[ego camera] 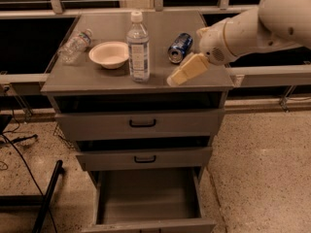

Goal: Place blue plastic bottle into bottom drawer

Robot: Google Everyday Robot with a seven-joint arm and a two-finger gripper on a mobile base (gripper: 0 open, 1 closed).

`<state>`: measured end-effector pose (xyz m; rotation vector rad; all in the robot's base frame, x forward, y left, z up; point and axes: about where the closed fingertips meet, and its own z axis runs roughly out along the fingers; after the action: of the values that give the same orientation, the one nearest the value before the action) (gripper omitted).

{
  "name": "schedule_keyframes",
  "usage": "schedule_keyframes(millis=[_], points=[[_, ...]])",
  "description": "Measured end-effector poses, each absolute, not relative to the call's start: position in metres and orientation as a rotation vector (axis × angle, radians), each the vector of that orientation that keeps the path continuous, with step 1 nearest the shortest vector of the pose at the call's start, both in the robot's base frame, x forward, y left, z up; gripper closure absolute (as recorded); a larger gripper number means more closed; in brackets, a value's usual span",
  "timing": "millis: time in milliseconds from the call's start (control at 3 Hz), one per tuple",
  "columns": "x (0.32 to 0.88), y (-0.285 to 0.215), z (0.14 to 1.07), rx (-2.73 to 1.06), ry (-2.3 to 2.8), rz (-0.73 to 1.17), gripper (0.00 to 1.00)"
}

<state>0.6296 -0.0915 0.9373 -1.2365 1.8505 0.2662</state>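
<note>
Three grey drawers sit in the cabinet before us. The bottom drawer (146,198) is pulled well out at 6 o'clock in the picture, and its plain grey inside holds nothing that we can see. The top drawer (97,125) and the middle drawer (107,160) above it, each with a black handle, stand out only a little.

On the cabinet top (87,81) the blue plastic bottle (139,47) stands upright with its white cap on, near the middle of the surface. A white bowl (109,55) rests just beside it at 9 o'clock. A smaller clear bottle (75,45) lies on its side at 10 o'clock from the bowl, near the left edge. A blue soda can (180,47) lies on its side at 3 o'clock from the tall bottle, apart from it.

The gripper (187,70) hangs over the front right part of the top, at 4 o'clock from the tall bottle and at 6 o'clock from the can, pointing down and to the left. It does not touch the bottle. It is open. The white arm (262,23) reaches in from 2 o'clock.
</note>
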Motion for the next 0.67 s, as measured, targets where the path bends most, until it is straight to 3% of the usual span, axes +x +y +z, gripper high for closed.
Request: schedule_keyframes(millis=[667], points=[[0.665,-0.06,0.927,-1.234,1.8,0.343,0.0]])
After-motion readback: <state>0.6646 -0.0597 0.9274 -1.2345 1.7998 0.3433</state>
